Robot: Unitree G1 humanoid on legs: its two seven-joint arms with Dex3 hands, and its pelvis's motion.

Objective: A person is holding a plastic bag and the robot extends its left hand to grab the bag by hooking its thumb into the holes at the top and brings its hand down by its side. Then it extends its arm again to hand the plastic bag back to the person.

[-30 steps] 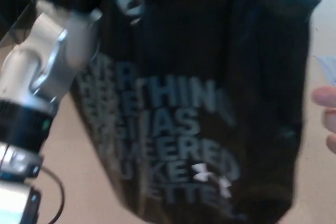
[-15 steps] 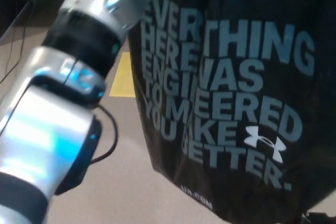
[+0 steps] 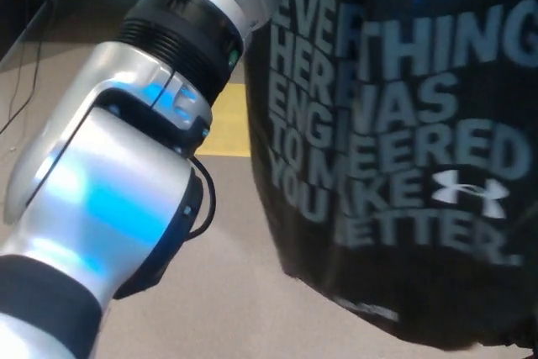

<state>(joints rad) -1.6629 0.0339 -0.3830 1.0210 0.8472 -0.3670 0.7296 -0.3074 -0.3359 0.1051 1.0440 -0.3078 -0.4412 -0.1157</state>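
The fingers of the left hand lie beyond the top edge of the head view, so whether they are spread, curled or hooked on anything cannot be told. The right hand shows nowhere in the frame.

What does show of the robot is its left arm [image 3: 126, 174], coming up from the lower left corner and running diagonally toward the top centre. Its nearest section is a broad silver shell with a bright blue sheen; a black band wraps its lower end at the bottom left corner. Above the shell sits a ribbed black collar [image 3: 181, 35], and past that a narrower silver wrist segment leaves the frame at the top. A thin black cable [image 3: 204, 199] loops out from the right side of the silver shell.

The black plastic bag [image 3: 403, 157] hangs just beside the arm and fills the right half of the picture, top to near the bottom edge. Pale blue-grey capitals on it read "EVERYTHING HERE WAS ENGINEERED TO MAKE YOU BETTER.", with a white logo in the "TO MAKE" line. The bag's top and its handle holes are cut off from view.

Behind arm and bag lies a tan floor [image 3: 227, 300], with a strip of yellow tape [image 3: 229, 124] between the arm and the bag.
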